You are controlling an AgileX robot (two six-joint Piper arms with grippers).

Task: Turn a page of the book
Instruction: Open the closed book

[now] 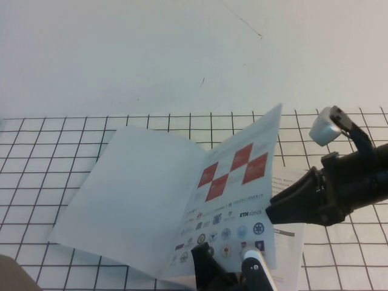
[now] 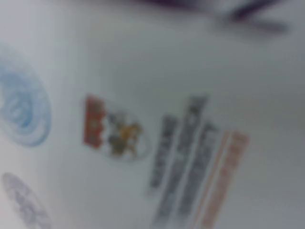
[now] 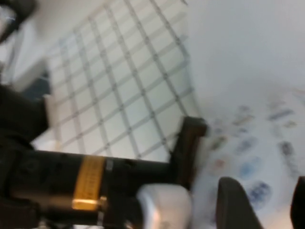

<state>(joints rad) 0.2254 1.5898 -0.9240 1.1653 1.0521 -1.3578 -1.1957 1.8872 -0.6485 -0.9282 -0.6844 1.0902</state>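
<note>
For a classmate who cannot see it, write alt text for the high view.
An open book lies on a gridded table, with the page of red squares and logos lifted partway. The left gripper is at the page's near edge, and the right gripper reaches in beside the page from the right.

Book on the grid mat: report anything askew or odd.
The page with red squares stands raised off the book, mid-turn, not flat. The left gripper is at its lower edge; the right gripper is beside its right edge.
</note>
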